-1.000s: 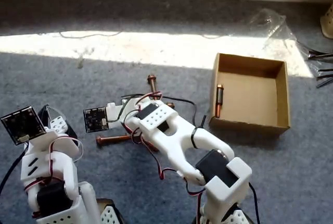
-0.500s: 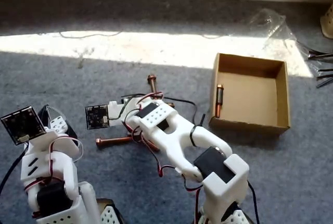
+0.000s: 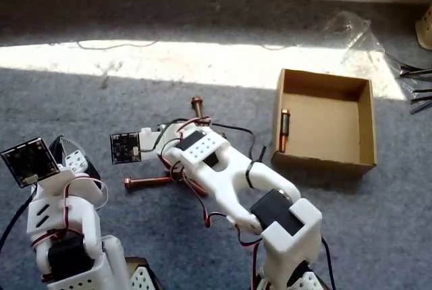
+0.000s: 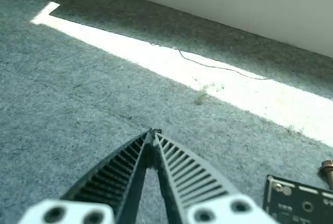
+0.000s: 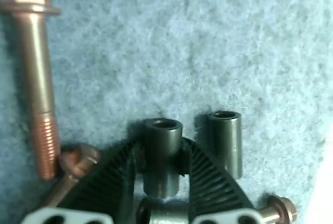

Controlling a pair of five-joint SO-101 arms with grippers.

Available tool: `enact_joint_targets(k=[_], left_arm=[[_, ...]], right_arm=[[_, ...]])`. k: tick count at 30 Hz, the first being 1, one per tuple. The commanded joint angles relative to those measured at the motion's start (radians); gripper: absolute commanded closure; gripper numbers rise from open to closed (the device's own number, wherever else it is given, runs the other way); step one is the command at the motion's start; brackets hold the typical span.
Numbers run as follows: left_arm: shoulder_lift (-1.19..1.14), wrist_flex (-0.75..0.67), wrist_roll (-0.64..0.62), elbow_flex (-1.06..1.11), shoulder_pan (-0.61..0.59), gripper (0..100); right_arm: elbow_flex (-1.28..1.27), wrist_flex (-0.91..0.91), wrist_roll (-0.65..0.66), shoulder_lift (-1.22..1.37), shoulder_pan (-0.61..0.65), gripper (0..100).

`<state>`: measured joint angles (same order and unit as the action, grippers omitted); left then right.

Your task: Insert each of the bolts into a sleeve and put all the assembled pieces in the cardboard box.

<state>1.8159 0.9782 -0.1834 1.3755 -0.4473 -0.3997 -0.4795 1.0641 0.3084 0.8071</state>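
**Step in hand:** grasping a sleeve, ahead of fitting a bolt into it. The right tool (image 5: 164,153) is drawn narrow on one dark sleeve (image 5: 163,130). Its ribbed fingers (image 5: 112,182) press the sleeve's two sides, and the open bore faces up toward the wrist.

**Nearby parts:**
- A second sleeve (image 5: 225,140) stands just beside the held one, parallel to it and clear of the fingers.
- A long bolt (image 5: 34,78) lies near, beyond one finger.
- A second bolt (image 5: 78,159) is partly hidden under that finger, at the long bolt's threaded end.
- A third bolt (image 5: 276,209) shows its head by the other finger.

**Layout:** this group sits near the middle of the carpet (image 3: 81,101), beneath the right arm (image 3: 229,175). The box (image 3: 325,162) stands toward the carpet's right edge, apart from the group. One assembled piece (image 3: 284,129) lies against the box wall nearest the carpet's middle. The left tool (image 4: 152,136) is pressed shut and empty, over bare carpet toward the near-left corner.

**Judgement:** the task appears to be at an early stage, with one piece boxed and several bolts loose. The next move calls for lifting the sleeve clear without dragging its neighbour. The bore and a bolt's shank must then be brought onto one line, and the left tool would have to open to take that bolt.
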Motion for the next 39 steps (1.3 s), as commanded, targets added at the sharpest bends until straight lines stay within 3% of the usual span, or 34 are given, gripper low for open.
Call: enact_joint_targets(k=[1,10,22,29,39], left_arm=[[0.007,-0.044,0.0,0.018,-0.005,99],[0.007,-0.149,0.0,0.091,-0.01,99],[0.007,-0.149,0.0,0.091,-0.005,99],[0.007,-0.149,0.0,0.093,-0.005,99],[0.007,-0.147,0.0,0.093,-0.004,99]], right_arm=[[0.005,0.002,-0.009,0.002,-0.01,99.4],[0.002,-0.001,-0.02,-0.17,-0.033,99.4],[-0.007,-0.016,-0.382,-0.479,-0.108,99.4],[0.001,-0.234,-0.695,-0.591,-0.145,99.4],[0.005,-0.464,-1.013,-0.611,-0.269,99.4]])
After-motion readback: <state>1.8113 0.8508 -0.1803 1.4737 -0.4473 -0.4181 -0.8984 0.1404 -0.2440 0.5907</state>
